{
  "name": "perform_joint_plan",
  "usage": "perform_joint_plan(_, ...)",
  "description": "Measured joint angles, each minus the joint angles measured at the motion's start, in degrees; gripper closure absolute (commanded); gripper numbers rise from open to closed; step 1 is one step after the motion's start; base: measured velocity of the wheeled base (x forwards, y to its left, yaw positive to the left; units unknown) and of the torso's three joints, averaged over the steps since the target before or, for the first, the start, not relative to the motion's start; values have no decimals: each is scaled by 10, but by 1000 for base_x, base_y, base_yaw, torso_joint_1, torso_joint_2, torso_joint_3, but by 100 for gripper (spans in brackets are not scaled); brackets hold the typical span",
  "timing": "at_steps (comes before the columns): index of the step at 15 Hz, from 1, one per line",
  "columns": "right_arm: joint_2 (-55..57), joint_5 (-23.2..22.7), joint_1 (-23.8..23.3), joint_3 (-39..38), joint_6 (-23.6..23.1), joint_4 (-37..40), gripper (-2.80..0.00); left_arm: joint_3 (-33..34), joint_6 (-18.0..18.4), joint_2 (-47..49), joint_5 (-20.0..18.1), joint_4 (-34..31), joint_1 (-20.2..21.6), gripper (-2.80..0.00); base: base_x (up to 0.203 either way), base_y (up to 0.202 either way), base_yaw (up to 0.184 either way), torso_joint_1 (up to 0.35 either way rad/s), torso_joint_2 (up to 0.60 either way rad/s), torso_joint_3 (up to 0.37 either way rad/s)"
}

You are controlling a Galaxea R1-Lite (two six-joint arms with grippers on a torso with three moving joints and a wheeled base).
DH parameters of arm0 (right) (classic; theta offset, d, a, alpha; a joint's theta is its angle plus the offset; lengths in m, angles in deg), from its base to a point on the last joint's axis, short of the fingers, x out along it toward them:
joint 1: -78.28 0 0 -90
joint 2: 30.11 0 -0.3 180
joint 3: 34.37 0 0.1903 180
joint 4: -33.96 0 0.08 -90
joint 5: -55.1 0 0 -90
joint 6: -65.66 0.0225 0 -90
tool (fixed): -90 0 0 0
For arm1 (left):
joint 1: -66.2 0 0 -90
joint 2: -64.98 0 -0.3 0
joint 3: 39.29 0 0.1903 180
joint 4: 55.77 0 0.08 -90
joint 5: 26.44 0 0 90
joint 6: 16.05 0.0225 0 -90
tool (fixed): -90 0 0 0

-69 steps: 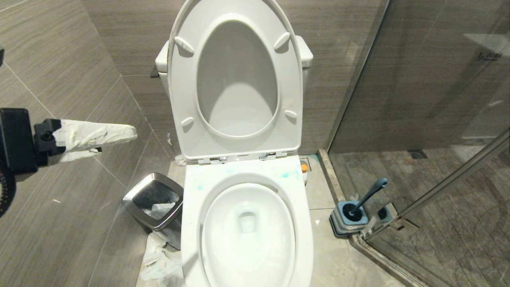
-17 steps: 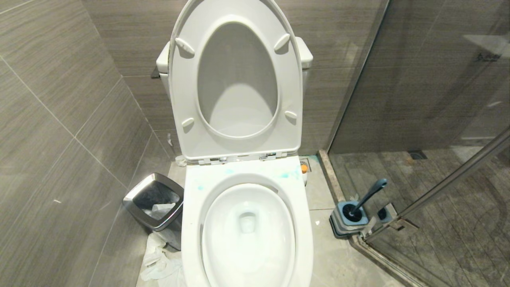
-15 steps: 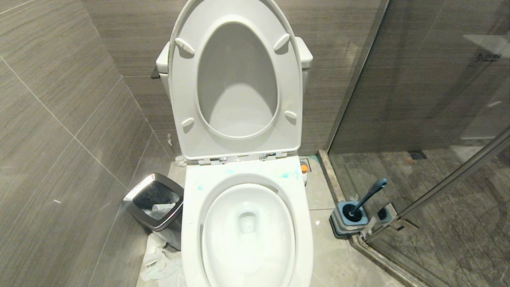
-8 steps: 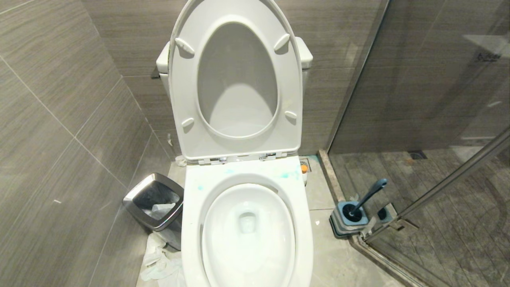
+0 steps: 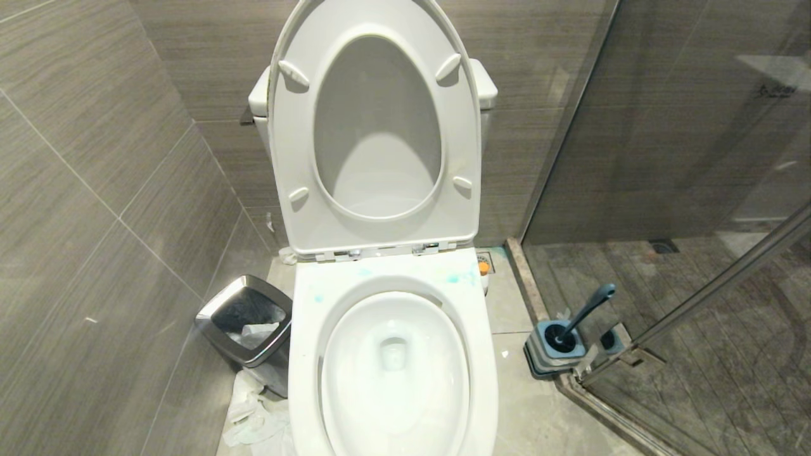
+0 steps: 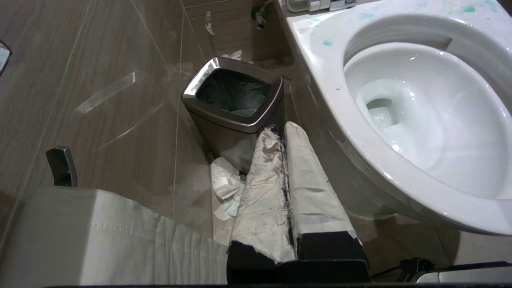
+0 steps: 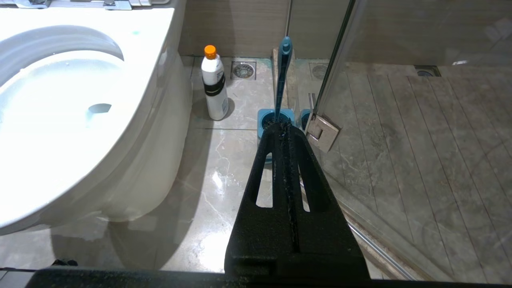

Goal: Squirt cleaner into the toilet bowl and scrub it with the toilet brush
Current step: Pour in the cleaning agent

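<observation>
The white toilet bowl [image 5: 305, 354] stands in the middle with seat and lid [image 5: 469, 158] raised; teal spots mark its back rim. The cleaner [image 7: 215, 88], a white bottle with an orange cap [image 5: 484, 268], stands on the floor beside the bowl's right flank. The teal toilet brush [image 5: 588, 310] leans in its square holder [image 5: 557, 345] by the glass door. My left gripper [image 6: 280, 130], wrapped in white, is shut and empty low beside the bowl's left side. My right gripper [image 7: 285, 127], black, is shut and empty, pointing at the toilet brush [image 7: 282, 80]. Neither arm shows in the head view.
A steel-rimmed bin [image 5: 244, 320] stands left of the bowl with crumpled tissue [image 5: 253, 411] on the floor before it. The tiled wall runs close on the left. A glass shower door [image 5: 697, 190] and its hinge [image 7: 322, 132] bound the right. Floor drains lie behind the bottle.
Several seconds ago the left gripper hung in the head view by the left wall; it has since left that view. Over the last second nothing there has changed.
</observation>
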Motion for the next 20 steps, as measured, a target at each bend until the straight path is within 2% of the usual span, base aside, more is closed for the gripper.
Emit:
perform_joint_plan(3,0,0,0,0,0,0,0,1,-15,0,0,0,0,0,0,0,0,0,0,0)
perform_joint_plan(20,0,0,0,0,0,0,0,1,-17,0,0,0,0,0,0,0,0,0,0,0)
